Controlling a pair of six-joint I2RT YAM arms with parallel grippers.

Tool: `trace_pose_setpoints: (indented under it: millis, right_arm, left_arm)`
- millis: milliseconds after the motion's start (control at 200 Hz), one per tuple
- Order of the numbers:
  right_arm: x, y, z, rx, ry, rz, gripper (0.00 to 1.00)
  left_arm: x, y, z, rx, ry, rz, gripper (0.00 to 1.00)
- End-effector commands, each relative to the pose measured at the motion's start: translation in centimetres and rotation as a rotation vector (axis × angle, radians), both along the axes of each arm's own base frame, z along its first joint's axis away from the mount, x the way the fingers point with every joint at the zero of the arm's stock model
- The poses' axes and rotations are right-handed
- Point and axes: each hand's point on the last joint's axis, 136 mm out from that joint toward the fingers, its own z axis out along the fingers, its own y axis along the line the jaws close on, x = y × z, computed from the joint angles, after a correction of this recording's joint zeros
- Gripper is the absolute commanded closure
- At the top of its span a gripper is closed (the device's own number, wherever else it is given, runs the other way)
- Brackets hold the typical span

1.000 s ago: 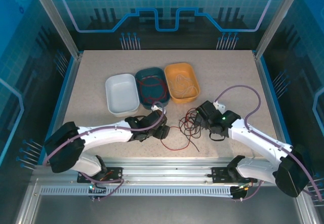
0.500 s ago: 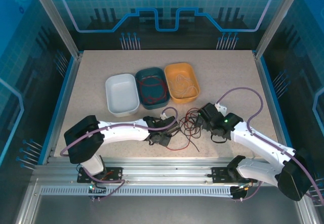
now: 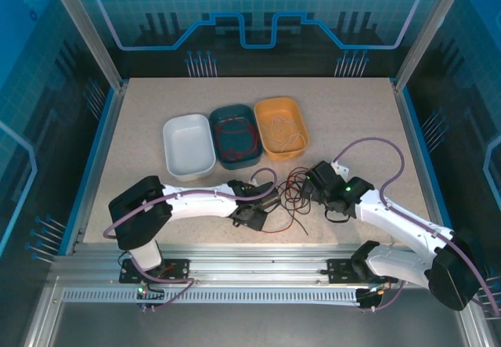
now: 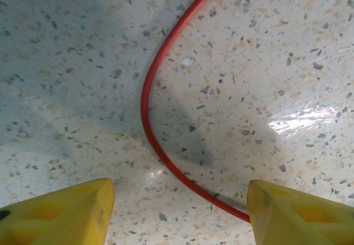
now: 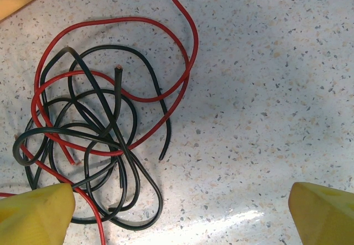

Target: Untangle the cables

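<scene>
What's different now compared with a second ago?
The left arm came down closer to the table. The left fingers, open, now straddle a red cable on the table, gripping nothing. The right arm barely shifted, right fingers wide open above the tangle. The trays stayed put.

Table (image 3: pixel 352 112): beige, with fine dark and tan speckles throughout.
Trays, left to right: white tray (image 3: pixel 188 147), dark teal tray (image 3: pixel 232 110), orange tray (image 3: pixel 280 101).
Cables: red cable (image 4: pixel 145 98), plain and unmarked. The tangle toward the near edge mixes red strands with black cable (image 5: pixel 110 47) strands.
Left gripper (image 4: pixel 180 212) and right gripper (image 5: pixel 180 214): yellow at the tips.
Arm hoses (image 3: pixel 372 138): lilac.
</scene>
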Motion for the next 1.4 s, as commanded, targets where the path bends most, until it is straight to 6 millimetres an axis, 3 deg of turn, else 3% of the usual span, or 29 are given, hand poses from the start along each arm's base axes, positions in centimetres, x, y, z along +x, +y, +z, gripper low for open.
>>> trace_pose_setpoints:
  millis: [0,150,330,510,730,961,1176,1396]
  right_arm:
    - [0.0,-0.2,-0.6,0.002,0.008,-0.001,0.00]
    - [-0.1,0.0,-0.7,0.007,0.015,0.003,0.00]
    - [0.1,0.0,-0.3,-0.005,0.013,0.012,0.00]
    - [0.5,0.2,-0.1,0.002,0.006,0.010,0.00]
    - [0.4,0.1,0.2,-0.001,0.010,0.011,0.00]
    - [0.2,0.3,0.4,0.017,0.002,0.023,0.00]
    - [-0.2,2.8,1.6,0.003,-0.019,0.170,0.00]
    - [-1.3,5.7,2.6,-0.014,-0.014,0.251,0.08]
  left_arm:
    - [-0.5,-0.9,-0.1,-0.013,0.041,-0.014,0.31]
    - [-1.3,0.5,-0.5,0.054,0.074,-0.039,0.31]
    - [-2.6,4.9,-0.8,0.182,0.111,-0.059,0.38]
    - [-0.9,7.0,-0.9,0.151,0.091,0.005,0.57]
    - [1.1,6.5,-0.4,0.111,0.059,0.011,0.59]
    - [0.6,4.6,0.8,-0.007,0.079,0.040,0.58]
    - [-0.2,4.6,0.5,-0.028,0.100,0.069,0.61]
    - [-1.7,5.3,-0.3,-0.049,0.144,0.120,0.67]
